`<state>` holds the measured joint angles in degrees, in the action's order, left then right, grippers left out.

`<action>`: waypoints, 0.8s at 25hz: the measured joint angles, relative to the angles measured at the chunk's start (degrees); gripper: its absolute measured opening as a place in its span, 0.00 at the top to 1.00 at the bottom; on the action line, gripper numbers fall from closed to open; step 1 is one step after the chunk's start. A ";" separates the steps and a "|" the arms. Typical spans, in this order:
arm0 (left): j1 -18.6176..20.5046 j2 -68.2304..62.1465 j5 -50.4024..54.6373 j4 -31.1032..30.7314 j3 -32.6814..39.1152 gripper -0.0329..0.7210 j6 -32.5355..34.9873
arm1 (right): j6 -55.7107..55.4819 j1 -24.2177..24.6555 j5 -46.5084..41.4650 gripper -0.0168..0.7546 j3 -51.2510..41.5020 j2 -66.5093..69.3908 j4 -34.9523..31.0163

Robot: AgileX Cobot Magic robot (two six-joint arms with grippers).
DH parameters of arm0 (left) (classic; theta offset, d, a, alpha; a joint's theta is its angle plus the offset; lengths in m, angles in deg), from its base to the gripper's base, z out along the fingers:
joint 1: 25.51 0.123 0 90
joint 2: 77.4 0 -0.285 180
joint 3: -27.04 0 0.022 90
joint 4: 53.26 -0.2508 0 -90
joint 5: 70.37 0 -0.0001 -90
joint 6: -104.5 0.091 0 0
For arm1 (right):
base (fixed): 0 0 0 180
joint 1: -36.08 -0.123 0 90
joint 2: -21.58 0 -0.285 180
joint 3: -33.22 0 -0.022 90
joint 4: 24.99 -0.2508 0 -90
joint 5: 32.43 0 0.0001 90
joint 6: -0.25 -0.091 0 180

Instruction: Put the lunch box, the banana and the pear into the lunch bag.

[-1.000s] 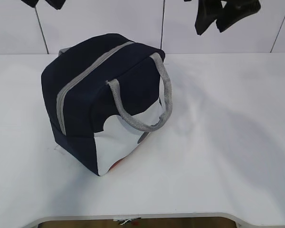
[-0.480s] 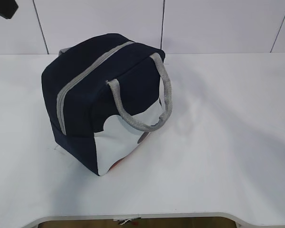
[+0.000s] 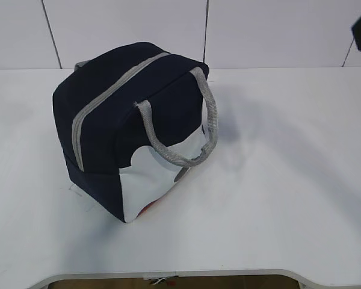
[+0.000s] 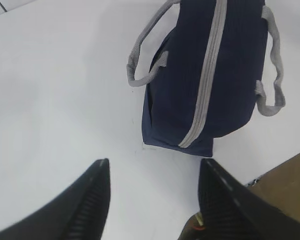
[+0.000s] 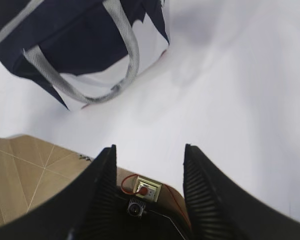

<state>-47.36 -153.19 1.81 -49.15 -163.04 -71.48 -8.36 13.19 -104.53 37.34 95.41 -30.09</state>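
White counter [image 3: 277, 198] carries only the zipped bag [image 3: 117, 126], at left; box, banana and pear are unseen. Left claw [image 4: 152, 200] and right claw [image 5: 149, 185] are held released, clear. Packing is judged done; nothing further is called for.

Lunch bag [image 5: 75, 45]: navy fabric with white lower panel, upper left, resting on the white desk [image 5: 230, 90]. Grey strap handle [image 5: 125, 60] droops in a loop across the white panel. Right gripper [image 5: 149, 192]: two dark ribbed fingers [image 5: 210, 200] spread apart at bottom edge, nothing between them, well clear of the bag. Wood-pattern floor [image 5: 25, 175] past the desk edge, lower left.
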 joint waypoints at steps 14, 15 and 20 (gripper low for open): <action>0.00 17.51 0.20 -0.24 7.36 0.46 0.00 | 0.14 0.00 -0.39 0.51 -11.13 -21.81 4.77; 0.00 18.93 0.20 -0.47 8.28 0.47 0.00 | 0.14 0.00 -0.45 0.51 -11.13 -23.28 5.10; 0.00 25.87 0.42 -1.73 14.18 0.47 0.00 | 0.24 0.00 -0.53 0.51 -12.23 -29.49 7.89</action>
<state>-47.36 -127.32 2.23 -50.88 -148.86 -71.48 -8.12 13.19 -105.06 25.10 65.92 -22.20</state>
